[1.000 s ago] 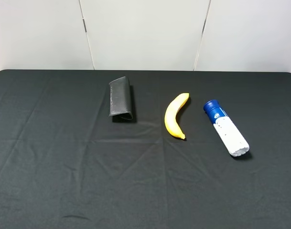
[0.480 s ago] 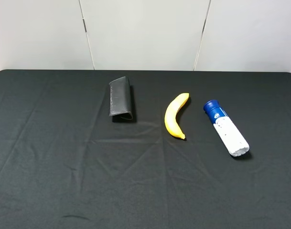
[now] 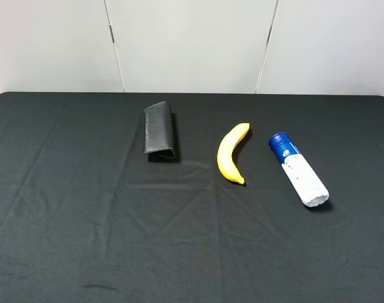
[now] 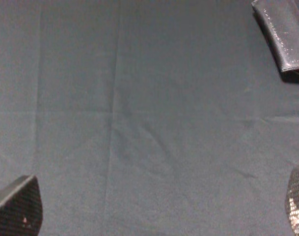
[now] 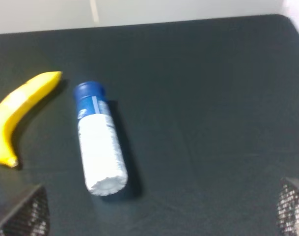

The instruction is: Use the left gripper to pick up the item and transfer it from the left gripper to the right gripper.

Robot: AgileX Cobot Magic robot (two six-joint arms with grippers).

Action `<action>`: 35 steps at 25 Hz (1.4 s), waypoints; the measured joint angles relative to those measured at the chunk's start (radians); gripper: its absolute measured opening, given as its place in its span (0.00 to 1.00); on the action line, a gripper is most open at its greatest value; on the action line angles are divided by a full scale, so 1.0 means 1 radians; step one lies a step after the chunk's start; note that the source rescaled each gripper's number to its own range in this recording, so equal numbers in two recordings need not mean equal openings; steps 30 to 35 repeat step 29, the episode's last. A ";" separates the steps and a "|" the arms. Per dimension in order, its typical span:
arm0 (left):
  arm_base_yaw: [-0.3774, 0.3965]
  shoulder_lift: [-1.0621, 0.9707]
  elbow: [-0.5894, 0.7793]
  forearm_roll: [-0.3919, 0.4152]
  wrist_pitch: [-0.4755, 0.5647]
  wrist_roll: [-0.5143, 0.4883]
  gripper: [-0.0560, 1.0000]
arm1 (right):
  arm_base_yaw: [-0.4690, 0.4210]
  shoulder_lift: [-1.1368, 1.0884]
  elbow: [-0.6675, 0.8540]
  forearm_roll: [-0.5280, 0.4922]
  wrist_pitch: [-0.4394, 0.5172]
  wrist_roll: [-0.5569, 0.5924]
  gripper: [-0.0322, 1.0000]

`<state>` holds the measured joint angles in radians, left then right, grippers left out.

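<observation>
Item (image 3: pixel 299 169) flat on cloth beside banana (image 3: pixel 230 153) — both grippers spread, empty: left gripper (image 4: pixel 154 209), right gripper (image 5: pixel 164 209).

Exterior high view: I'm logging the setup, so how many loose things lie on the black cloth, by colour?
Black: 1, the folded case
Yellow: 1, the banana
White and blue: 1, the bottle
Total: 3

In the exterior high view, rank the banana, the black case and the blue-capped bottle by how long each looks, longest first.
1. Blue-capped bottle, longest.
2. Banana, close behind it, and its curve makes the comparison unsure.
3. Black case, a little shorter, though it lies farther from the camera.
</observation>
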<state>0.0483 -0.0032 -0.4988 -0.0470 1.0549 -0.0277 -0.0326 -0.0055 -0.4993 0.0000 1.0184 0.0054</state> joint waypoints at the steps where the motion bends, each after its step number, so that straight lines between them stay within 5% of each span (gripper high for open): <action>1: 0.000 0.000 0.000 0.000 0.000 0.000 1.00 | -0.007 0.000 0.000 0.000 0.000 0.000 1.00; 35: 0.000 0.000 0.000 0.000 0.000 0.000 1.00 | -0.010 0.000 0.000 0.000 0.000 0.001 1.00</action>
